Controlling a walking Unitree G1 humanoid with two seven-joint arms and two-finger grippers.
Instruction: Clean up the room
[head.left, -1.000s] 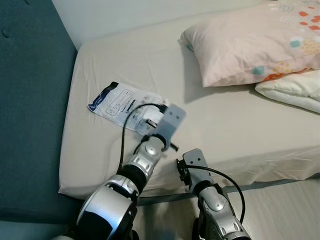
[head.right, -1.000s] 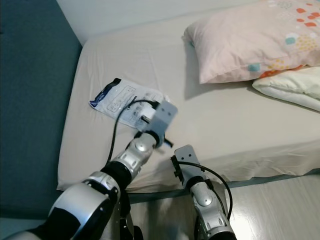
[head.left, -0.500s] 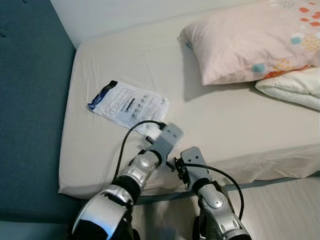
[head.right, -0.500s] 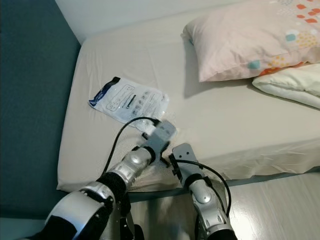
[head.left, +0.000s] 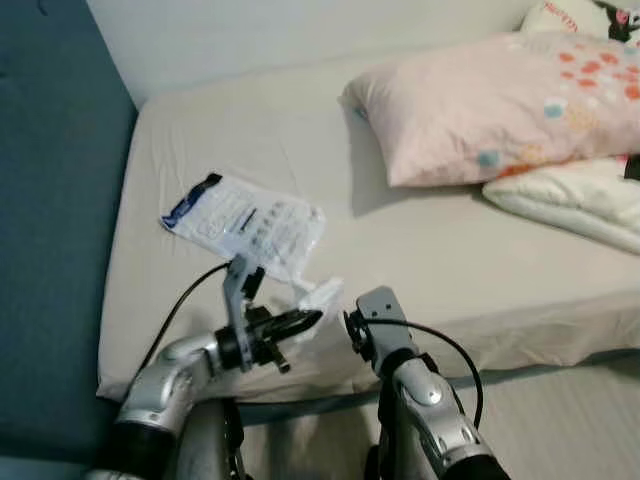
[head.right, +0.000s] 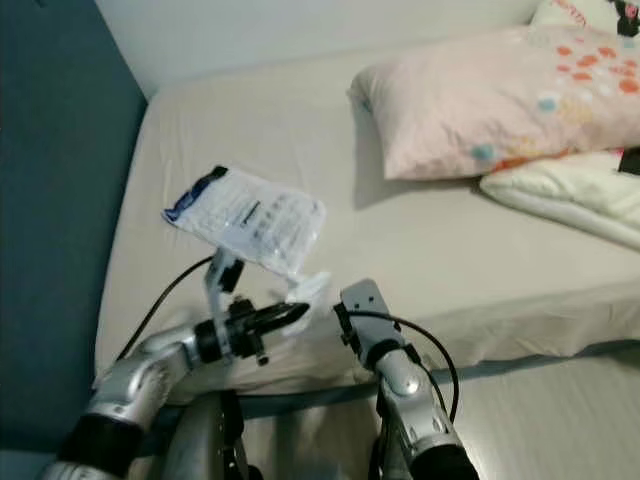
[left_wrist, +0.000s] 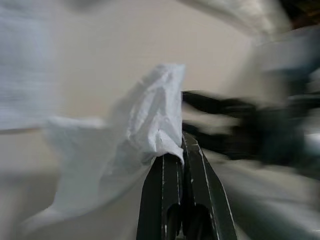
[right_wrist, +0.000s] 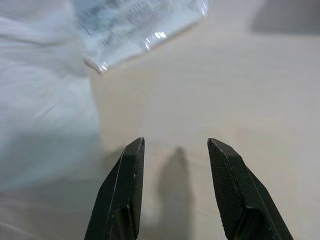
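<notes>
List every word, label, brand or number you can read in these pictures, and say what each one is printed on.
No text can be read.
Plastic package lying on the bed: rows of dark print and small icons beside a blue edge, all too small and blurred to read.
Pink pillow: coloured shapes, no letters.
White tissue pinched in the left gripper: blank.
Right gripper: no markings visible.

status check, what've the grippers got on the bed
Left gripper shut on white tissue, near bed edge. Right gripper open, hovering over sheet. Plastic packet lies on bed.
</notes>
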